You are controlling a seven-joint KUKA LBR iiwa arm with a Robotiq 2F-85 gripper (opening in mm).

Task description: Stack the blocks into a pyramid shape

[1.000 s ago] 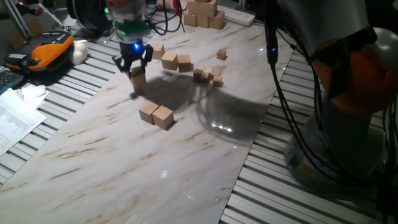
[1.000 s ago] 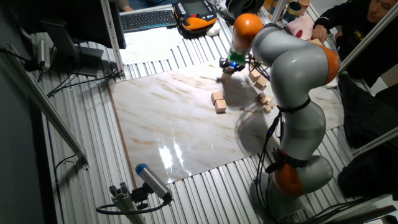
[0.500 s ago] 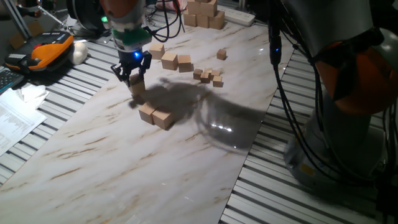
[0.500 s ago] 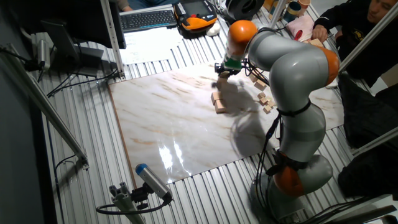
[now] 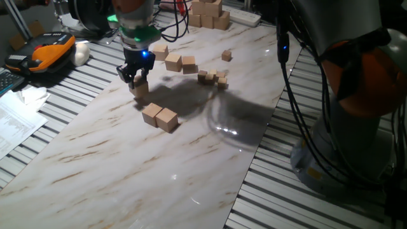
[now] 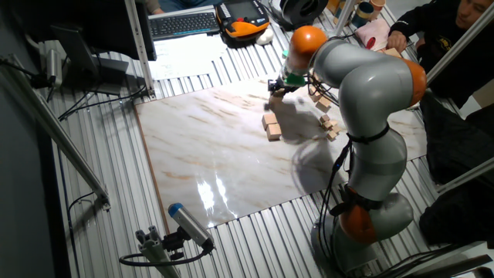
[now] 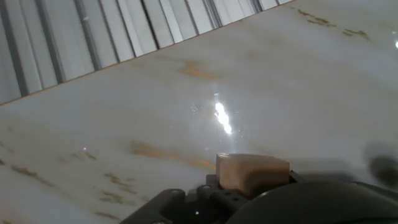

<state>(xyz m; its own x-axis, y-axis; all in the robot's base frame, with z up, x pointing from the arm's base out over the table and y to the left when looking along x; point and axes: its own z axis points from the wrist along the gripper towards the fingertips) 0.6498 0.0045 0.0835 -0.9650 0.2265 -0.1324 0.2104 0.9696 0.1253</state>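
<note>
1. The two-finger gripper (image 5: pixel 136 77) sits at the left of the group, above the white marble-patterned tabletop (image 5: pixel 127 165). Its jaws are clamped on one light-tan wooden cube (image 5: pixel 140 88), which hangs from the fingertips. The hand view shows the same carried cube (image 7: pixel 252 172) at the bottom edge, with bare tabletop beyond it. The cube hangs clear of the surface.

2. Just right of and nearer than the carried cube, two light-tan wooden cubes (image 5: pixel 160 117) lie side by side and touching. They appear to be the start of the base row. The other fixed view shows the same pair (image 6: pixel 271 127) below the gripper (image 6: pixel 275 87).

3. Farther right and toward the back, three more light-tan wooden cubes (image 5: pixel 173 59) lie loose, well apart from the pair.

4. Further right, a cluster of much smaller tan cubes (image 5: pixel 213 77) and one small stray cube (image 5: pixel 226 56) lie on the tabletop. A pile of bigger pale wooden blocks (image 5: pixel 207 14) stands at the far edge. None of these belong to the task.

5. Judged status: early stage. No cube is stacked on another. The base row holds two of an expected three cubes. The carried cube is probably the third.

6. Remaining: complete the base row, place two cubes on it, place one cube on top.
</note>
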